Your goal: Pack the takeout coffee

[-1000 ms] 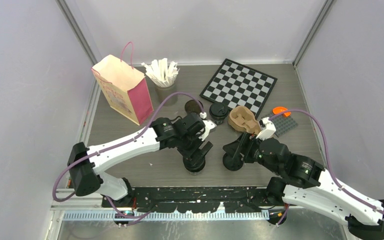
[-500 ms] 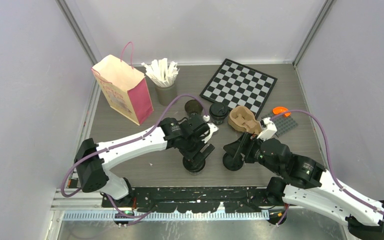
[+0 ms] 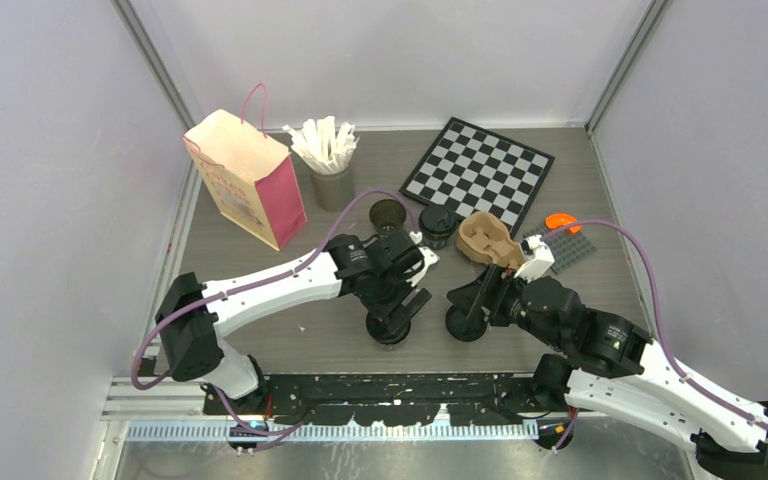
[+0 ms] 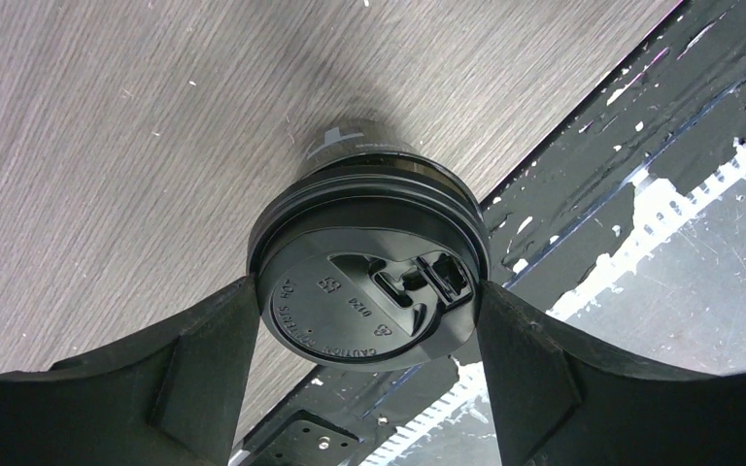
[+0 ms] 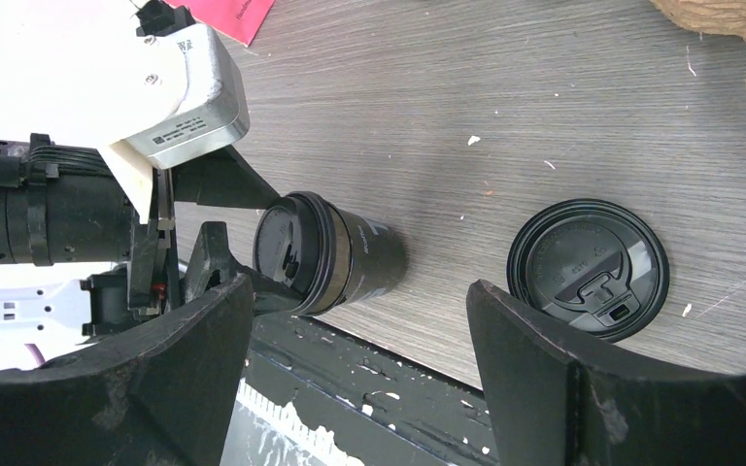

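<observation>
Left hand [image 4: 369, 287] grasping small see-through plastic cup with round black plastic lid [image 4: 359, 301] by lid rim, standing on grey wood-grain table [image 4: 107, 116] near its edge. Risk: lid may pop off on lift, dropping cup. Right hand [image 5: 357, 289] released, empty.

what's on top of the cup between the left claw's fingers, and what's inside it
A black lid sits on the cup, closing its mouth; the left claw grips its rim from both sides. The inside is covered by the lid and cannot be seen.
</observation>
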You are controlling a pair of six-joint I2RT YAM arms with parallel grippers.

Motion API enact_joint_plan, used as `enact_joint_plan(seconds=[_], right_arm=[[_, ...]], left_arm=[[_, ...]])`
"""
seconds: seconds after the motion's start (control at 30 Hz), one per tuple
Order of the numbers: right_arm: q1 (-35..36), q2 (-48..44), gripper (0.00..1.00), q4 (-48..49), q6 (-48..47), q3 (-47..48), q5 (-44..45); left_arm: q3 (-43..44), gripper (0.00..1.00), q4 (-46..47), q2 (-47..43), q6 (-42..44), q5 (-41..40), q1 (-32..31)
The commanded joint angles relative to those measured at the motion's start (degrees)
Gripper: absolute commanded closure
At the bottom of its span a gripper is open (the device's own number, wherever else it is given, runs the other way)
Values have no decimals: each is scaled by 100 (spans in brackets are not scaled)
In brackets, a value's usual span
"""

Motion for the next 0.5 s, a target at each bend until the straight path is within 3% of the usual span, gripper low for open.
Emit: enact_joint_plan(seconds=[0.0,0.47], right_arm=[[27,-60,15,205,-39,133,46],[23,-132,15,134,-136,199,22]], left_arm=[[251,22,-15,44,31,-102,-31],[250,13,81,41,9,-117,-39]])
